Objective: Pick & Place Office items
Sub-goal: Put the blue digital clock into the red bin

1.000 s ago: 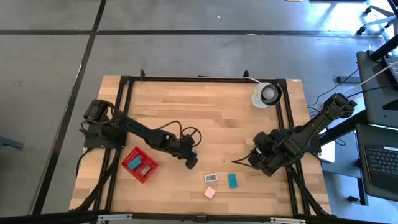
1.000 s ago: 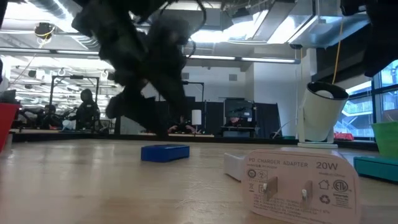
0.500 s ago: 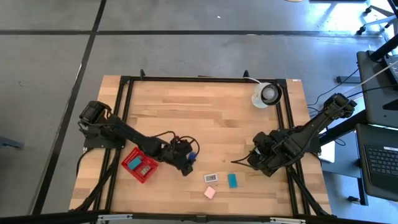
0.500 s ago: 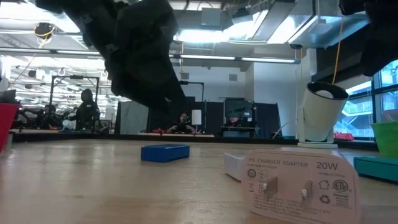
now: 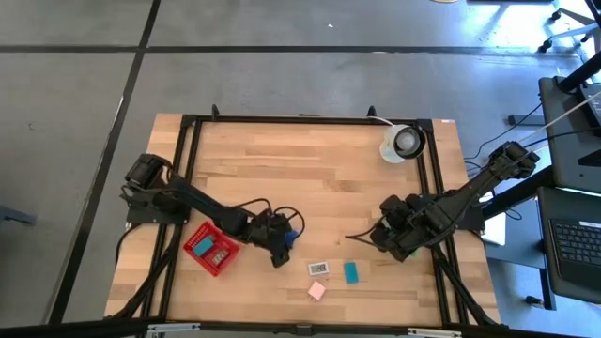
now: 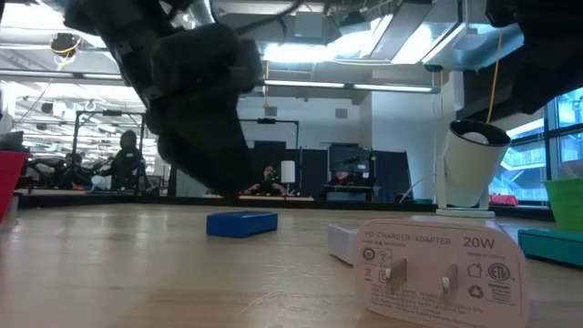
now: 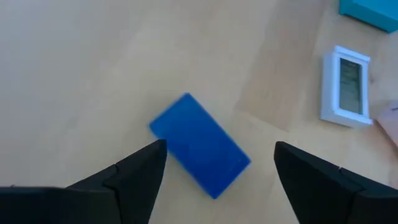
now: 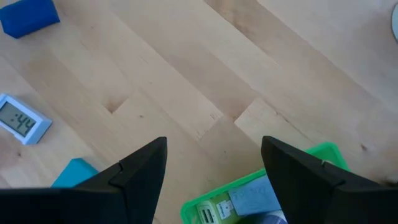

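Left gripper [image 7: 214, 171] low over the desk [image 5: 319, 178], just beside the red basket [image 5: 209, 249]. Fingers [image 7: 127, 180] spread wide, holding nothing. Blue block [image 7: 199, 145] lies flat on the wood between the two fingertips, set at a slant to them, touching neither as far as the wrist view shows. From above, only a sliver of this block [image 5: 294, 236] shows at the gripper's [image 5: 279, 252] edge. Low view: the same blue block [image 6: 241, 223] flat on the desk, dark arm mass above and to one side of it.

Nearby on the desk: small white digital clock [image 5: 318, 268], teal block [image 5: 351, 272] just beside it, pink block [image 5: 317, 291] a little nearer the front edge. A pink charger adapter [image 6: 442, 271] stands close to the low camera.

Right gripper [image 8: 214, 171] hovers over bare wood on the right side of the desk, fingers [image 8: 137, 171] parted, nothing between them. Green basket [image 8: 261, 193] with items inside sits under it, partly hidden. White round object [image 5: 402, 143] at the far edge.
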`<act>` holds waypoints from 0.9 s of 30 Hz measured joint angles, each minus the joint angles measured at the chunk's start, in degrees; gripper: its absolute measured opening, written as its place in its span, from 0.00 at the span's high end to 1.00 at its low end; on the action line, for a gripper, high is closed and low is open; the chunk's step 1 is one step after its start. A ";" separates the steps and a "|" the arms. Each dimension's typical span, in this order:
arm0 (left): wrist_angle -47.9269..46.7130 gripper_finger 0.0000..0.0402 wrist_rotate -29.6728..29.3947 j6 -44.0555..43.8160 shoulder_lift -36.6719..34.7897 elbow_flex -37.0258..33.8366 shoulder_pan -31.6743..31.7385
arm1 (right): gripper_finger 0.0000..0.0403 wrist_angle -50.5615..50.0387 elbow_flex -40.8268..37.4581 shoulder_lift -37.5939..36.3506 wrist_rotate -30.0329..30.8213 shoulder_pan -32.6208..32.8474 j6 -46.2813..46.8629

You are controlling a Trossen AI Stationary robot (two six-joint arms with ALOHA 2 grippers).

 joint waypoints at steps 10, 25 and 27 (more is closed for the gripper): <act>5.68 0.24 -2.50 3.98 2.54 0.02 1.00 | 0.35 0.41 -0.02 -0.04 0.01 -0.15 -0.09; 2.07 0.25 -5.86 13.01 2.55 0.01 -0.68 | 0.35 0.42 -0.02 -0.04 0.00 -0.15 -1.68; 1.54 0.25 -5.82 13.65 2.71 0.02 -1.13 | 0.35 0.42 -0.01 -0.04 0.00 -0.15 -1.68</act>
